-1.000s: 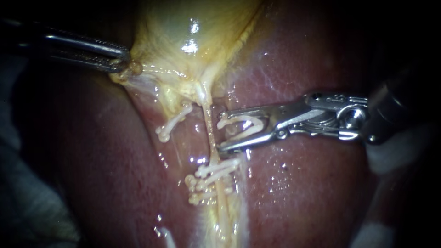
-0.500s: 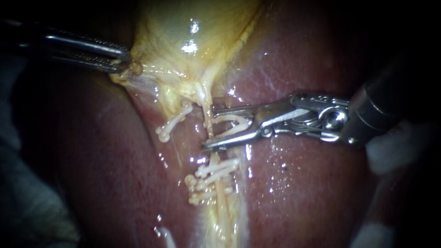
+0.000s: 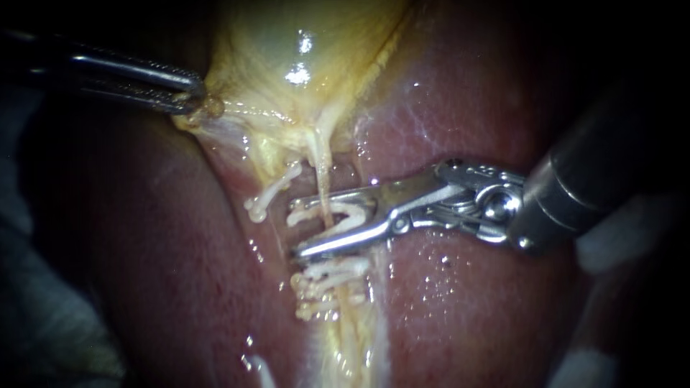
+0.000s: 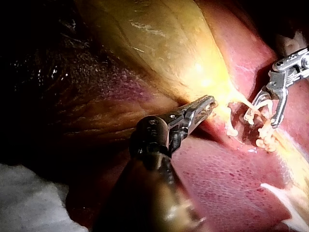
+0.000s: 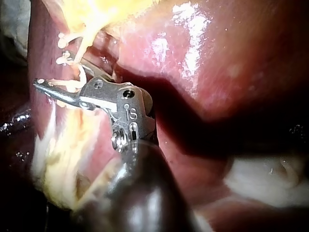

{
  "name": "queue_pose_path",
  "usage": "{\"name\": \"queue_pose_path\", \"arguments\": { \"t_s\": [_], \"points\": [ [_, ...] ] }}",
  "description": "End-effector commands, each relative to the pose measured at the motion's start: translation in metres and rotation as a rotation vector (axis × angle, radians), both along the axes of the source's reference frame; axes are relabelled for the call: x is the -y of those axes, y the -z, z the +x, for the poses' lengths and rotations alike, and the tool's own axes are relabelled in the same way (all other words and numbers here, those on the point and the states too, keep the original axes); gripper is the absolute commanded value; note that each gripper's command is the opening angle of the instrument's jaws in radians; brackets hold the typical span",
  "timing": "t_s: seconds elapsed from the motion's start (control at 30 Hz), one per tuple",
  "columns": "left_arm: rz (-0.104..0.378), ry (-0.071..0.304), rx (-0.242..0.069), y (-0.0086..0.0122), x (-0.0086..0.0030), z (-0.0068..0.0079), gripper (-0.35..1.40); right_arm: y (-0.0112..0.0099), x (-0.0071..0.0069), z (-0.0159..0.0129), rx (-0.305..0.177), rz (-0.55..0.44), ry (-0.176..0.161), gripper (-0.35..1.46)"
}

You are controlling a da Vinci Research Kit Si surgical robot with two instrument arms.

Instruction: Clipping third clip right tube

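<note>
Right pincer point(image 3: 298, 228) holds white clip point(image 3: 346, 210) astride thin tube point(image 3: 321, 162) (left pincer point(image 3: 195, 97) clamps glossy gallbladder point(image 3: 287, 43)).

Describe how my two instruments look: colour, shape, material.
The left instrument is slim, with a dark shaft and a narrow silver metal tip. The right instrument has a thicker dark grey shaft, a silver hinged wrist and a long tapered tip.

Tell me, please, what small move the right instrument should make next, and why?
Probably squeeze the right instrument shut. Its jaws hold a new clip spread wide, and the tube appears to run between its legs, just above the lower clips; the left instrument grips the gallbladder.
</note>
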State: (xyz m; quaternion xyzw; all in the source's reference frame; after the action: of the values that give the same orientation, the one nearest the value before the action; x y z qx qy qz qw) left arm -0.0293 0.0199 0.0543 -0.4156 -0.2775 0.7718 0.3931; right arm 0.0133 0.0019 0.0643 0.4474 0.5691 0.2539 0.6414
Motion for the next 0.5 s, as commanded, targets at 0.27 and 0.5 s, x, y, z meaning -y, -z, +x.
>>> {"name": "queue_pose_path", "arguments": {
  "t_s": [0.27,0.5],
  "points": [
    [0.000,0.000,0.000,0.0000,0.0000,0.0000,-0.35,0.0009,-0.0007,0.0001,-0.017,0.033,-0.004,0.35],
    [0.000,0.000,0.000,0.0000,0.0000,0.0000,-0.35,0.0014,-0.0017,-0.0002,-0.006,0.043,-0.025,0.13]
  ]
}}
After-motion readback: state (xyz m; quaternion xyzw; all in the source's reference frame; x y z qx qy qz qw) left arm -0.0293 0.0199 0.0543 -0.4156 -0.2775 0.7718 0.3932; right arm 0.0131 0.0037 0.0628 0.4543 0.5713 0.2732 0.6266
